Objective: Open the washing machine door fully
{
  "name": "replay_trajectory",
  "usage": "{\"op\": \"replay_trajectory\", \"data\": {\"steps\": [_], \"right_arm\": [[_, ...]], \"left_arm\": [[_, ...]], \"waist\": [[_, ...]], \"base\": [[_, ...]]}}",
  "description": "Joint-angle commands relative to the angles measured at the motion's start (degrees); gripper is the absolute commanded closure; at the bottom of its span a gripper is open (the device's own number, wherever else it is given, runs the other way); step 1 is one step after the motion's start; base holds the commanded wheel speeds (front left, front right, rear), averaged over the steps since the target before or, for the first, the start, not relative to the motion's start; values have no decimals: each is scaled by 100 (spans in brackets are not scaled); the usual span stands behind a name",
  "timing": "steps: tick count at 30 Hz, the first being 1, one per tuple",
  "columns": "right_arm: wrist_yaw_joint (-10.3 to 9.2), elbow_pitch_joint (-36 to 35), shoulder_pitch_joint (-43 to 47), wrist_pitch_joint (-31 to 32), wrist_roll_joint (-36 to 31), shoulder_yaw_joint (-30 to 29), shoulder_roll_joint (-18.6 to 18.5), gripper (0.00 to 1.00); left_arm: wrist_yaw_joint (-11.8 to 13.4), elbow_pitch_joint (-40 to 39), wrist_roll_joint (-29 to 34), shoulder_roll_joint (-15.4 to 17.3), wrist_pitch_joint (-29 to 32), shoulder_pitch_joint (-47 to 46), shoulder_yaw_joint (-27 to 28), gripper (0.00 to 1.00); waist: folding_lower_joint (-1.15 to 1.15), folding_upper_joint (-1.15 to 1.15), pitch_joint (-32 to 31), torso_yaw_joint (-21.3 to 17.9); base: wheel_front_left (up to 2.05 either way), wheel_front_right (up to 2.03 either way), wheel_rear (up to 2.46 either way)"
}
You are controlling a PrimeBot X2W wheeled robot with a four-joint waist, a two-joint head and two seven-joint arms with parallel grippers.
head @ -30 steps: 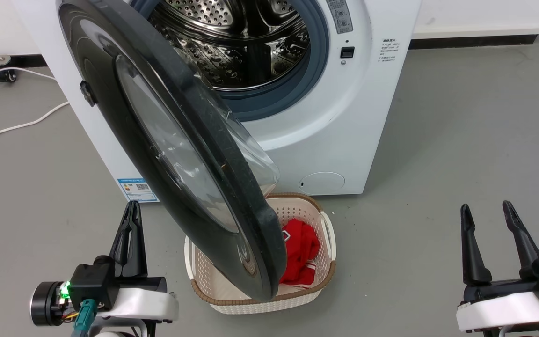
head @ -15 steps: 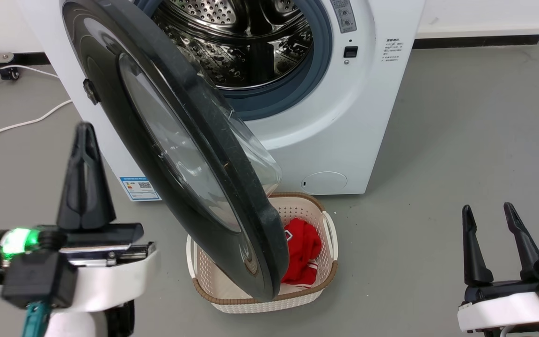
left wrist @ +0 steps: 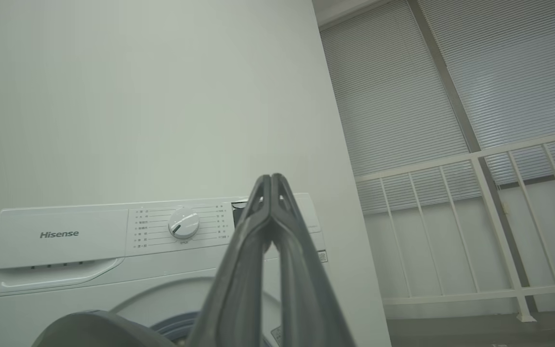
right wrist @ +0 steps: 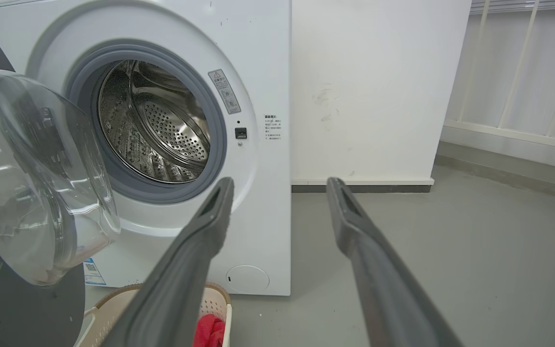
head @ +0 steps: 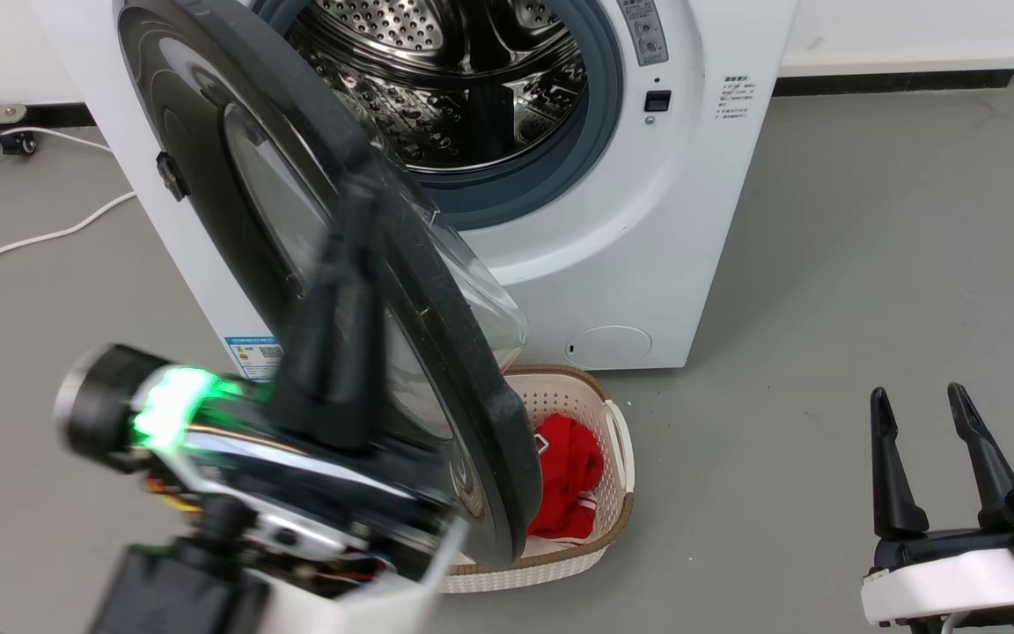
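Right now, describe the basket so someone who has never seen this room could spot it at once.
Find the white washer with its black door swung open. On the floor just in front, partly under the door's lower edge, sits a cream perforated basket with a brown rim. It is the one container there, with a red garment inside.

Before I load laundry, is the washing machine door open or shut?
Open. The washing machine door stands swung away from the washing machine, leaving the steel drum exposed.
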Motion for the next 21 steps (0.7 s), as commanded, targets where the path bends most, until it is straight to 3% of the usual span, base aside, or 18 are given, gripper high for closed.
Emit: {"op": "replay_trajectory", "data": {"steps": [1, 10, 16, 21], "right_arm": [[-4, 6, -52, 1, 24, -6, 11, 0], [-4, 23, 9, 44, 83, 19, 11, 0], [-4, 60, 43, 51, 143, 42, 11, 0], [-4, 85, 0, 50, 164, 77, 11, 0]], "left_arm": [[-38, 39, -63, -16, 16, 48, -127, 100], [-98, 793, -811, -57, 843, 782, -1406, 100], [59, 1465, -960, 48, 1373, 1376, -1580, 100], [183, 1948, -870, 61, 1352, 1358, -1549, 100]], "waist": [[0, 0, -6, -6], [0, 0, -26, -40], [0, 0, -29, -20], [0, 0, 4, -9]], "base": [[0, 0, 0], [0, 0, 0], [0, 0, 0], [0, 0, 0]]}}
